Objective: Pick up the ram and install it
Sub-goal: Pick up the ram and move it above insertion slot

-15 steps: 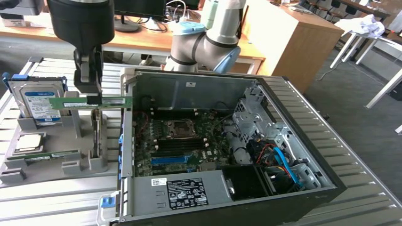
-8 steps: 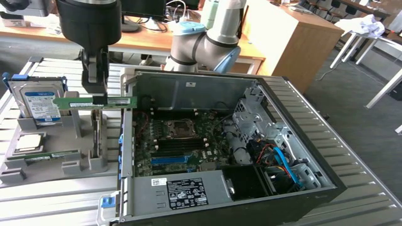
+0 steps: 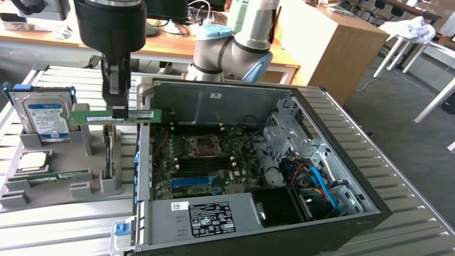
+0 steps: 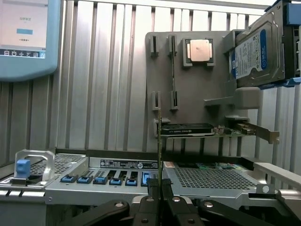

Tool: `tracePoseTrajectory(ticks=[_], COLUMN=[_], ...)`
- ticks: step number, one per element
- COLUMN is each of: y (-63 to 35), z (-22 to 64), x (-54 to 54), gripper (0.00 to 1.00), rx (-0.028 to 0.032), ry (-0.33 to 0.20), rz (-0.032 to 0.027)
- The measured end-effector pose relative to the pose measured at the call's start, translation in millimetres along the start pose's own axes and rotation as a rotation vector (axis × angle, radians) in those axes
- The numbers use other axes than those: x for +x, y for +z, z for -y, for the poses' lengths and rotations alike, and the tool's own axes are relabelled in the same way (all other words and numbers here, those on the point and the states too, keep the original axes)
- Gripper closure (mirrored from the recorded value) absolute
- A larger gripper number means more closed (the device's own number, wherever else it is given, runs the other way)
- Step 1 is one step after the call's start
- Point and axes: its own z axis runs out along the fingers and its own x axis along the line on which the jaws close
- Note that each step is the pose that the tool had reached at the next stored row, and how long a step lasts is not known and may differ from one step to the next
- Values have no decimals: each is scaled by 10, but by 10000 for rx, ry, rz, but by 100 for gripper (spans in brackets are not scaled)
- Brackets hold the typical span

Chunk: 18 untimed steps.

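Ram hung level above the grey holder, pinched at its middle by the nearly closed hand, just beside the open computer case. Pick-up looked done. Installing would need its edge squared to a motherboard slot, which I could barely make out.
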Motion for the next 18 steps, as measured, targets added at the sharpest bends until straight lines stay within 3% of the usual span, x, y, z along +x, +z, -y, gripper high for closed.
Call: tracePoseTrajectory(ticks=[18], y=[-1], z=[238], x=[10], gripper=[87], rx=[0], ry=[0], rz=[0])
